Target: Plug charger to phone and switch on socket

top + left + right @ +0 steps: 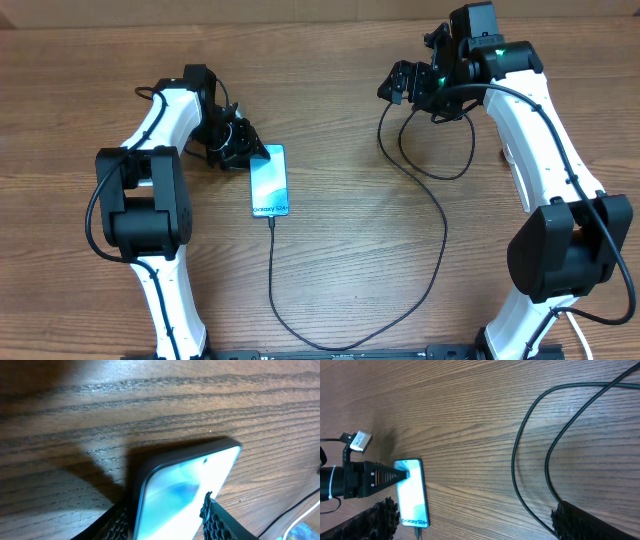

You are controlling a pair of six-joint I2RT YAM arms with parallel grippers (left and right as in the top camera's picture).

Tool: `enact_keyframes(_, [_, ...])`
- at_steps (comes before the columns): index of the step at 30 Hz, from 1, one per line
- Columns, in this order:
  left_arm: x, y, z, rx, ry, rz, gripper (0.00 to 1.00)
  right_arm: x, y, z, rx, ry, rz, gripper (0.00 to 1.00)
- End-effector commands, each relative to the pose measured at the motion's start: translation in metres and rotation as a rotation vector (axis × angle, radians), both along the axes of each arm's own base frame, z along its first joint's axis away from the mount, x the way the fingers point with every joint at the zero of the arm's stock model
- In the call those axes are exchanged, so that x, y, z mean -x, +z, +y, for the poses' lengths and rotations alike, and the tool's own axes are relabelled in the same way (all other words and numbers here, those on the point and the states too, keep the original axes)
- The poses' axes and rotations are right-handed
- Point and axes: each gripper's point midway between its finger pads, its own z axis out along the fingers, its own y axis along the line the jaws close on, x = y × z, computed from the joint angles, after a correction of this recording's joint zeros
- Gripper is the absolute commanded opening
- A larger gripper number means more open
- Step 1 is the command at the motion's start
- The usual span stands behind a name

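The phone [270, 180] lies flat on the wooden table with its blue-white screen lit. It also shows in the left wrist view [185, 495] and the right wrist view [412, 492]. The charger's black cable [440, 230] has its small tip [270, 221] in the phone's near end. It loops along the table front and up to the right [517, 460]. Its black plug end is hidden. My left gripper [245, 155] [165, 510] has its fingers at the phone's far left corner. My right gripper [405, 82] [475, 520] is open and empty, raised at the far right. The socket is out of view.
The cable makes two curved strands on the table below my right gripper [430, 165]. The left arm [350, 482] reaches to the phone's far end. A white object [300, 527] shows at the lower right corner of the left wrist view.
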Motion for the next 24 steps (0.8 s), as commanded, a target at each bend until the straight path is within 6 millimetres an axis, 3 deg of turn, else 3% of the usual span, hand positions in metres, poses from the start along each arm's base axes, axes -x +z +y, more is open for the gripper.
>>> enact_keyframes(1, [0.013, -0.026, 0.013, -0.087, -0.011, 0.066, 0.45, -0.002, 0.029, 0.003, -0.015, 0.012, -0.074, 1.00])
enact_keyframes(5, [0.013, -0.026, 0.014, -0.091, -0.010, 0.066, 0.47, -0.002, 0.029, 0.003, -0.015, 0.012, -0.074, 1.00])
enact_keyframes(9, [0.014, -0.029, 0.023, -0.139, -0.011, 0.072, 0.62, -0.002, 0.029, 0.003, -0.015, 0.012, -0.074, 1.00])
enact_keyframes(16, [0.012, -0.024, 0.035, -0.153, 0.009, 0.064, 0.71, -0.002, 0.029, 0.003, -0.015, 0.012, -0.074, 1.00])
enact_keyframes(19, [0.006, -0.010, 0.033, -0.150, -0.038, 0.002, 0.75, -0.002, 0.029, 0.003, -0.014, 0.012, -0.072, 1.00])
enact_keyframes(24, [-0.014, 0.046, 0.020, -0.153, -0.091, -0.172, 0.83, -0.002, 0.028, 0.002, -0.014, 0.010, -0.071, 1.00])
